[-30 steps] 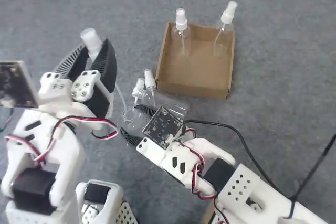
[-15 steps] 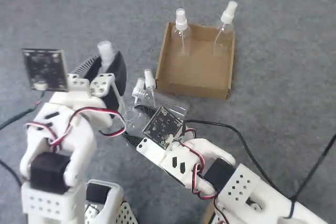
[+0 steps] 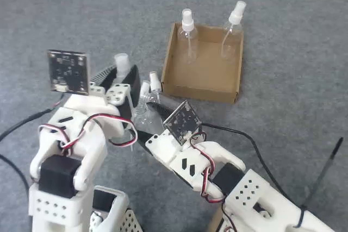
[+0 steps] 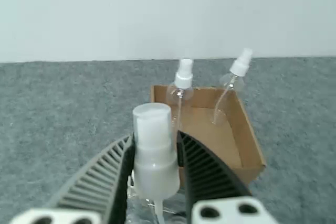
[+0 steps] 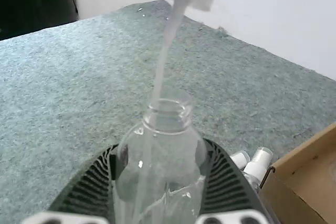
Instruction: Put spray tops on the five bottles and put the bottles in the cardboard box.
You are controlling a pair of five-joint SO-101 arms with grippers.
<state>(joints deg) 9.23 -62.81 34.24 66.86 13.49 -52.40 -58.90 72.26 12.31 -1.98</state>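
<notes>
We see our left hand (image 4: 155,139) clamped on a top (image 4: 153,148), its tube dipping into the bottle (image 5: 160,169) gripped in our right hand (image 5: 161,153) just below. The box (image 3: 201,92) lies beyond both hands.

It looked like a small robotics lab or test bench. The left arm (image 3: 70,150) and right arm (image 3: 217,172) were white printed shells with loose servo wires (image 3: 117,129) and a bare camera board (image 3: 67,71). They stood on a grey felt-like mat (image 3: 293,80) before a plain white wall (image 4: 157,14) — a staged set, with a cardboard box (image 3: 204,74) and clear bottles (image 3: 188,36) as props.
</notes>
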